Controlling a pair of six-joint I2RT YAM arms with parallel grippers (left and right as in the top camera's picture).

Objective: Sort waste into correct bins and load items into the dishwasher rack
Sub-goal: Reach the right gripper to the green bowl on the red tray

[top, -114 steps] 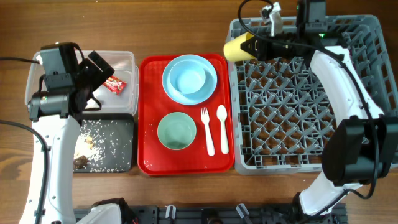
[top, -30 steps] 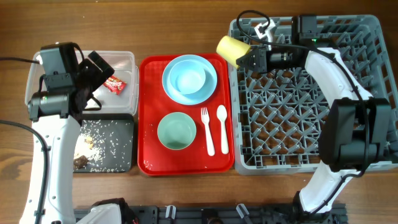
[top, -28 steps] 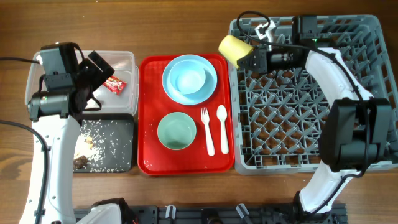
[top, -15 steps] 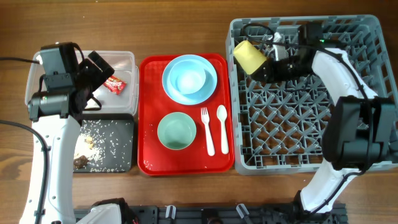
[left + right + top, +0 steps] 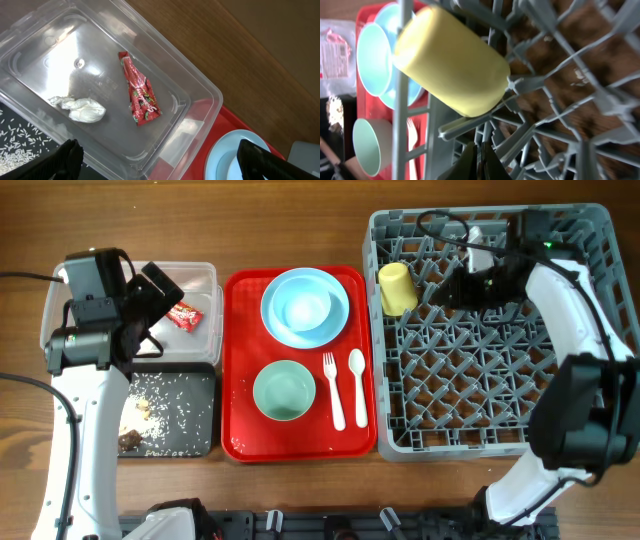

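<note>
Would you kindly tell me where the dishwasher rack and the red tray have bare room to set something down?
The dishwasher rack holds only the yellow cup near its far-left corner. The red tray is crowded; only narrow strips, mainly left of the green bowl and along the near edge, are free.

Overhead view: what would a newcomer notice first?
The flat red serving tray in the centre, carrying a pale blue bowl on a pale blue plate, a pale green bowl, and a white plastic fork and spoon. Next, the yellow cup sitting in the far left corner of the large grey pegged rack on the right, with the right arm's shut tool beside it.
</note>
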